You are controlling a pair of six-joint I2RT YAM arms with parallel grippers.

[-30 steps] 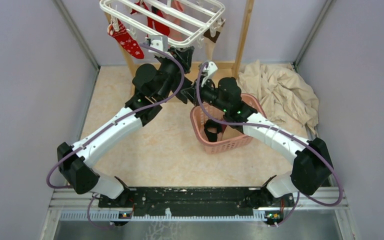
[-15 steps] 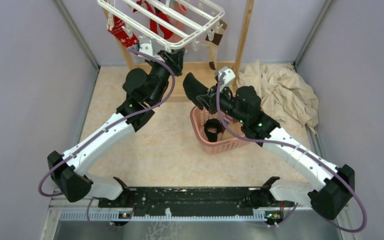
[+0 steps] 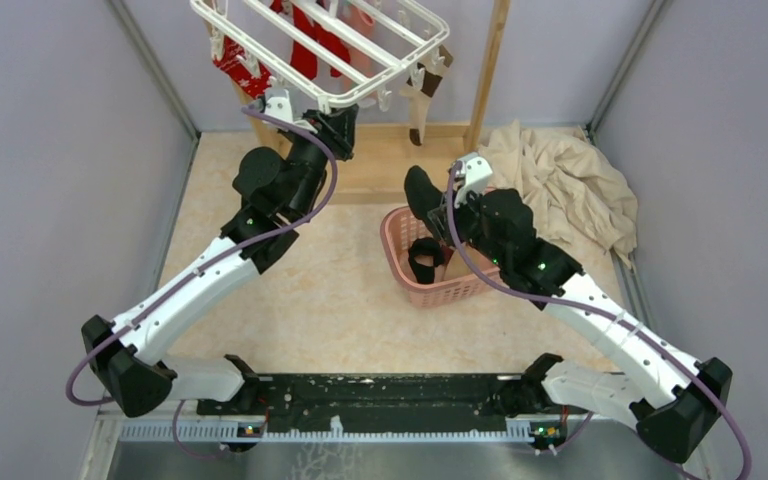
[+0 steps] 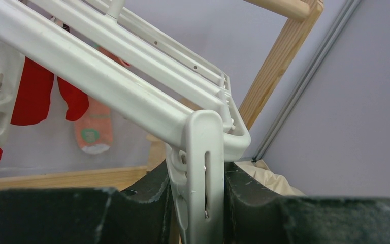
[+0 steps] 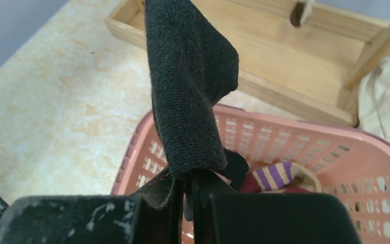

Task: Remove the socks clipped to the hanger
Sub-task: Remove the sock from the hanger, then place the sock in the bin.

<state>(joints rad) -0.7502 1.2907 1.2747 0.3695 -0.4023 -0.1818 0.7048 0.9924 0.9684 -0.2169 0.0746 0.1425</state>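
Pinching black sock [image 5: 188, 101] — R hand [image 5: 188, 185] tips half-hidden

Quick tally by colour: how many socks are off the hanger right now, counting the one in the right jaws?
Black: 2 (the held sock in the right gripper jaws, and a second black sock in the basket)
Striped: 1 (the striped sock in the basket)
Total: 3 that I can see
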